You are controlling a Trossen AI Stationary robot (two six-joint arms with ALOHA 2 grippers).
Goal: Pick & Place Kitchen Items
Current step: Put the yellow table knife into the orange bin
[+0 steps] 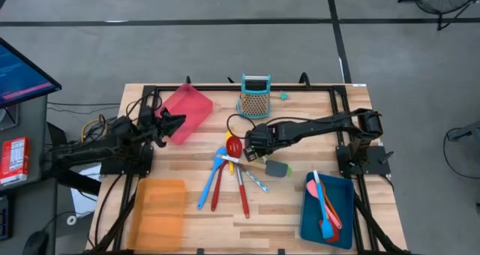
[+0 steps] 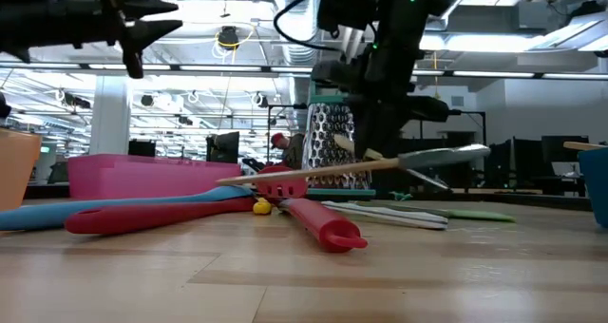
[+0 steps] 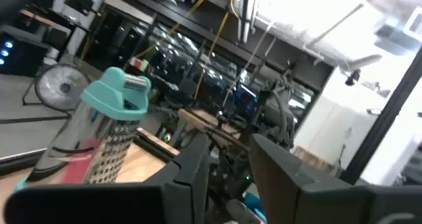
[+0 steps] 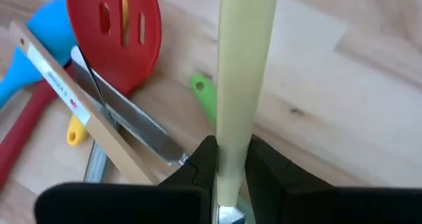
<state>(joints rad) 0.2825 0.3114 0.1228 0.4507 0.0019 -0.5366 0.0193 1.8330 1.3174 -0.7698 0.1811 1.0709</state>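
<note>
Nearest the front edge of the pale wooden bench (image 1: 277, 217) lie two of the three flat plastic trays. The orange flat tray (image 1: 159, 211) sits at the left corner and the blue flat tray (image 1: 341, 199) at the right. The blue one holds at least three long-handled utensils (image 1: 324, 202) lying along its length: one pale-handled, one red-handled and one with an orange head. They overlap, so I cannot give an exact count.

Behind the trays, at mid-bench, loose utensils are spread in a fan. There is one blue plastic spoon (image 1: 208, 184) and two red-handled utensils (image 1: 242, 195), and the round red slotted head (image 4: 115, 29) seems to belong to one of these. A few silvery cutlery pieces (image 2: 389, 212) lie among them, including one silver knife (image 4: 132, 118). One green handle tip (image 4: 204, 92) and one small yellow tip (image 2: 259, 206) poke out of the pile.

The right gripper (image 1: 253, 154) is over the far end of this fan. Its fingers are clenched on the cream handle of one utensil with silvery metal below the handle. One grey-bladed spatula is not held; it lies across the pile.

Farther back on the left lies the third tray, the pinkish-red flat tray (image 1: 187, 111). The left gripper (image 1: 177, 123) hovers over its inner edge, fingers parted with nothing between them.

Farthest off, one teal-framed box grater with silvery mesh (image 1: 255, 97) stands upright near the far edge.
</note>
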